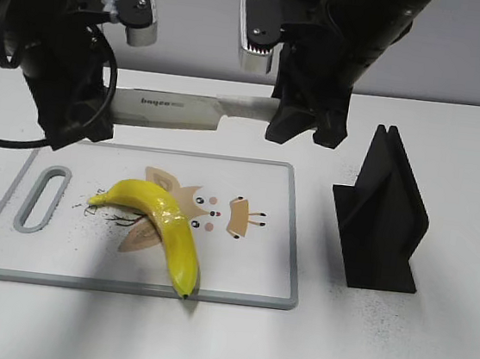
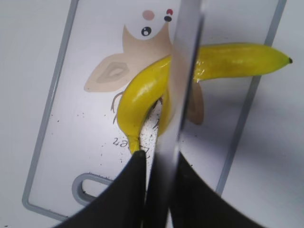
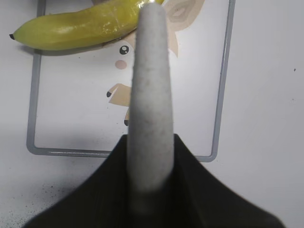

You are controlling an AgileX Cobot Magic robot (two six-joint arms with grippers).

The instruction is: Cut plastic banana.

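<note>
Lying curved across the white cutting board with the grey rim (image 1: pixel 291 229): the glossy bright-yellow plastic banana (image 1: pixel 161 223), uncut, stem end toward the board's handle slot (image 1: pixel 41 198), dark tip poking just over the near edge. Covering part of a printed tan cartoon figure (image 1: pixel 240 217) on the board.

Hanging level in the air above the board's far edge: a white-bladed knife with a pale grey handle (image 1: pixel 187 109), well clear of the banana.

Clamping the blade's tip end between dark fingers: the left gripper (image 2: pixel 159 190), closed on the blade, which is running straight up the middle of the left wrist view, over the banana.

Gripping the pale handle: the right gripper (image 3: pixel 149 180), shut around it, the handle standing up the middle of the right wrist view with the banana's tip end lying beyond it.

Standing on the white table (image 1: pixel 428 357), to the right of the board and apart from it: a black slotted knife holder (image 1: pixel 381 217).
</note>
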